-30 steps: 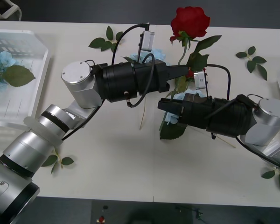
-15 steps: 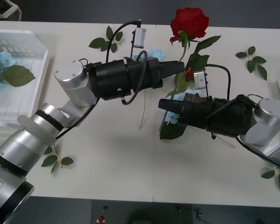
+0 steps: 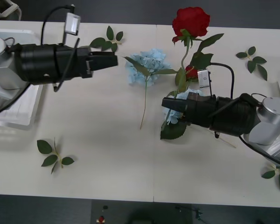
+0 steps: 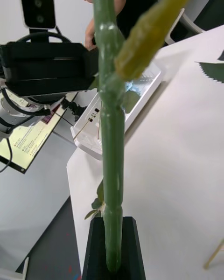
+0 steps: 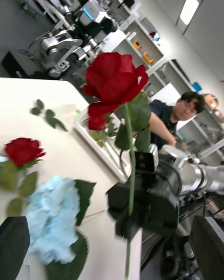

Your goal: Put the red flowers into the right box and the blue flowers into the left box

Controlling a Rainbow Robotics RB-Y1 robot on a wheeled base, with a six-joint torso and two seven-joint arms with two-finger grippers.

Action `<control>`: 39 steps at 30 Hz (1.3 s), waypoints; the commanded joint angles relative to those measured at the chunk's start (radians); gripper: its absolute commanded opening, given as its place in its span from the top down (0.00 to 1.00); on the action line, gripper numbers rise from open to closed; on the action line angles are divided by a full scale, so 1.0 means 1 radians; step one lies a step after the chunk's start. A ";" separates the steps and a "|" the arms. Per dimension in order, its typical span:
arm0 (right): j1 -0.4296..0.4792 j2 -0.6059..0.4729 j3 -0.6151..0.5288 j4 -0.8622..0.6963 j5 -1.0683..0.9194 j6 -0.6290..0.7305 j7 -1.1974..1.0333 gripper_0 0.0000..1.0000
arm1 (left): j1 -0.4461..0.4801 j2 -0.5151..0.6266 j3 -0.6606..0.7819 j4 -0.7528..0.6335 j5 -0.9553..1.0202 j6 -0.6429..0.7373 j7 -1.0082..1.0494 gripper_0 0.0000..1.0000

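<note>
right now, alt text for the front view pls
The right gripper at table centre holds a red rose upright by its stem. A blue flower lies on the white table between it and the open left gripper, with a white basket at far left.

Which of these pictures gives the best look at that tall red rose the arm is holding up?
The left wrist view: the red rose shows side-on, head and stem. The front view sees its head from above. The right wrist view shows just its green stem.

A robotics lab; other robot arms (image 5: 58,51) stand on benches behind the white table (image 3: 107,154); shelves (image 5: 154,51) hold gear under ceiling lights (image 5: 189,9); a monitor (image 4: 23,144) glows.
</note>
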 commanded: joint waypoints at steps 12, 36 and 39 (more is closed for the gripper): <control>0.010 -0.768 -0.009 0.188 0.327 -0.014 -0.294 1.00 | -0.222 -0.087 0.073 0.283 -0.583 0.034 0.064 0.00; 0.129 -0.875 -0.009 0.436 0.486 0.061 -0.538 0.00 | -0.244 -0.512 0.041 0.252 -1.376 -0.085 0.544 0.00; 0.129 -0.869 -0.009 0.413 0.436 0.106 -0.486 0.00 | -0.244 -0.520 -0.022 0.252 -1.402 -0.146 0.619 0.00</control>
